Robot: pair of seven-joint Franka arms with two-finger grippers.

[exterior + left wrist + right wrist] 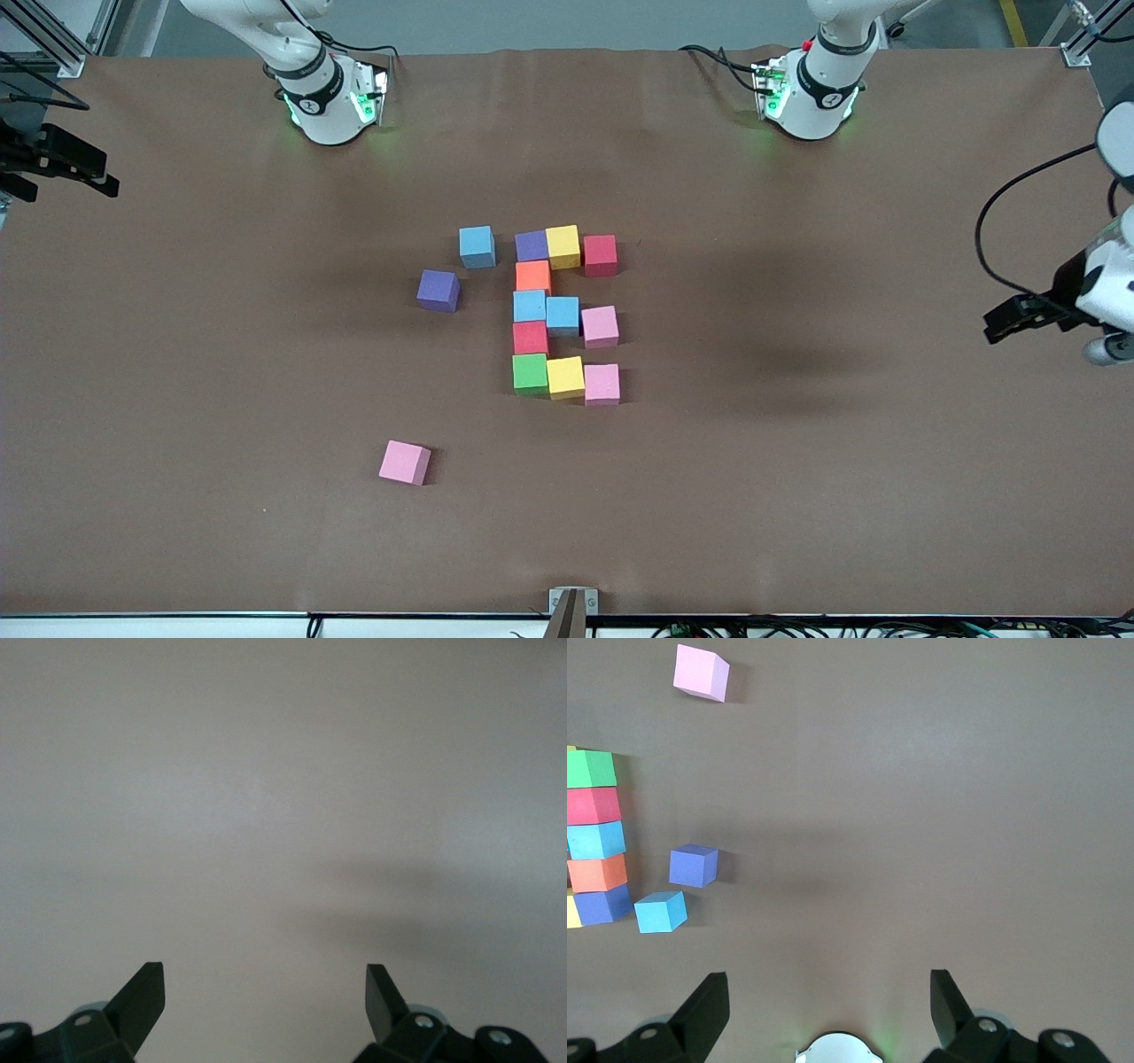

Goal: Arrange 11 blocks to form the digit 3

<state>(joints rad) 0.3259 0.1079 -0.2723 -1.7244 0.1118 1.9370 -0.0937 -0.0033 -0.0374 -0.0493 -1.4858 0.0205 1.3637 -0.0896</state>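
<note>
the digit 3 (565, 312) of touching blocks sits mid-table; a loose blue block (477, 246) at its ten o'clock, a purple one (438, 290) at nine, a pink one (405, 462) at seven. left gripper (266, 997) and right gripper (830, 1003) are over the table's ends, fingers apart, holding nothing.

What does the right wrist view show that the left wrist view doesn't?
Only the right wrist view shows blocks: the loose pink block, a loose purple block, a loose blue block, and one edge of the digit 3, its green, red, blue, orange and purple cubes in a row. Only the left wrist view shows nothing but bare table with a faint shadow. Both share an open gripper at the frame's edge, the right gripper and the left gripper, each holding nothing.
</note>
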